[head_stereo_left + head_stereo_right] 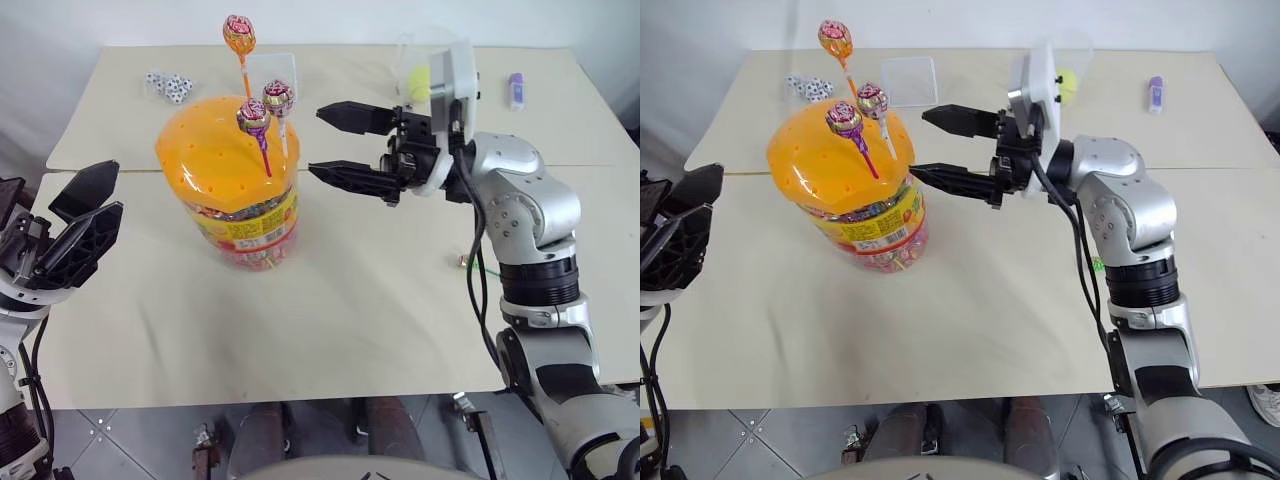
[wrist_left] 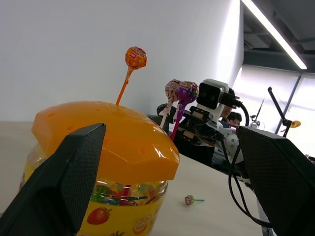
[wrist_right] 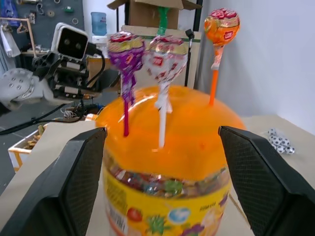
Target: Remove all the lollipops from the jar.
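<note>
The jar (image 1: 232, 190) stands upright on a pale beige table (image 1: 330, 320), left of its middle, its domed orange lid (image 1: 215, 150) still on. Three lollipops stand with their sticks in the lid's holes: an orange one (image 1: 239, 35), a pink-white one (image 1: 278, 98) and a purple one (image 1: 252, 117). A fourth, the green-stick lollipop (image 2: 189, 199), lies flat on the table to the right of the jar, well apart from it. The right gripper (image 1: 330, 142) hangs level just beside the lid (its jaws wide apart, holding nothing), pointing at the sticks. The left gripper (image 1: 85, 215) waits near the jar's other side, jaws also spread and empty. Further back on the table lie small dice (image 1: 168, 86), a clear cup (image 1: 272, 68), a yellow ball (image 1: 418, 82) and a small purple-capped item (image 1: 516, 88). Behind is a white wall (image 1: 300, 20); grey floor tiles (image 1: 130, 440) show below the table's edge.
</note>
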